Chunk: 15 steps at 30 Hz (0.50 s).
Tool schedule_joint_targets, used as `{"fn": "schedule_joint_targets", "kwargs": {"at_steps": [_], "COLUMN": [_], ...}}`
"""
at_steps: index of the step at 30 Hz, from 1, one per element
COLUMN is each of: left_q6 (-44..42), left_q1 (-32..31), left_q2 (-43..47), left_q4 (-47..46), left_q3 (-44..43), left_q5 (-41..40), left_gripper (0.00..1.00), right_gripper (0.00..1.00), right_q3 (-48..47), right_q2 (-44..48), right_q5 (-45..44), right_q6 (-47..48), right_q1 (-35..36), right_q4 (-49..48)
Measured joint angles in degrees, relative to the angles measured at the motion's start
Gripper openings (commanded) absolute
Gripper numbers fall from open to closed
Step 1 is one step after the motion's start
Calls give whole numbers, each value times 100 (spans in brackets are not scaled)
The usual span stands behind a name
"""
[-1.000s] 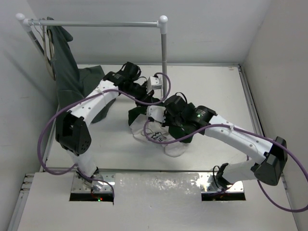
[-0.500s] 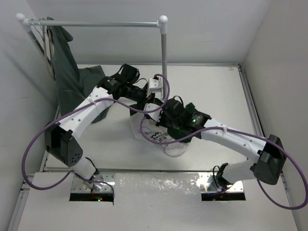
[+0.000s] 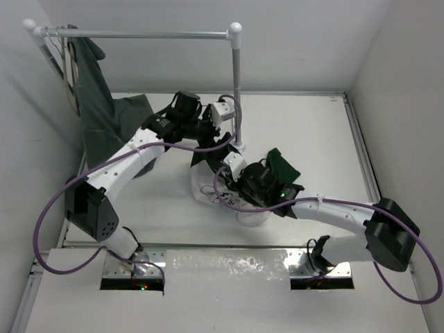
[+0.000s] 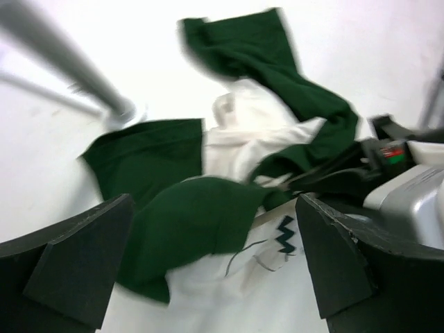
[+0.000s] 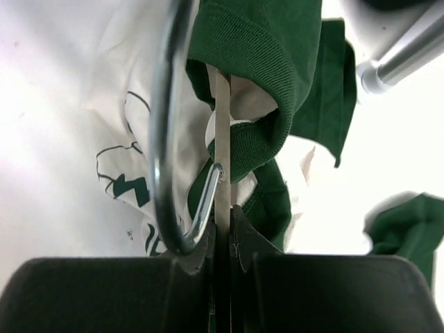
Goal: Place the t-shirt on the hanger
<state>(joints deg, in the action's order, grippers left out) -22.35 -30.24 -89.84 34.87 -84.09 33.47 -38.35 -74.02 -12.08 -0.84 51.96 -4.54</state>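
We saw right jaws pinching hanger [image 5: 222, 139], bar running straight ahead into shirt [image 5: 257, 41] collar; left jaws spread, shirt ahead.

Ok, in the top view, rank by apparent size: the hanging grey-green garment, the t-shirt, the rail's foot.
1. grey-green garment, largest as seen, but it hangs high, nearer the camera.
2. t-shirt, partly hidden under the arms, so its rank against the garment is unsure.
3. rail's foot, clearly smallest.
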Motion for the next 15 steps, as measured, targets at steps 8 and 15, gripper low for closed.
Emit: {"fn": "schedule_joint_targets", "kwargs": {"at_steps": [8, 15], "left_q6": [739, 907], "left_q1": [710, 1416], "left_q2": [428, 590], "left_q4": [-321, -610], "left_q3": [55, 267], "left_q5": [-979, -1093], "left_gripper": [100, 9], "right_gripper": [0, 0], "right_q3": [219, 212], "right_q2": [-201, -258], "right_q5": [-74, -74], "right_q6": [-868, -1314], "right_q1": [-48, -48], "right_q4": [-529, -551]}}
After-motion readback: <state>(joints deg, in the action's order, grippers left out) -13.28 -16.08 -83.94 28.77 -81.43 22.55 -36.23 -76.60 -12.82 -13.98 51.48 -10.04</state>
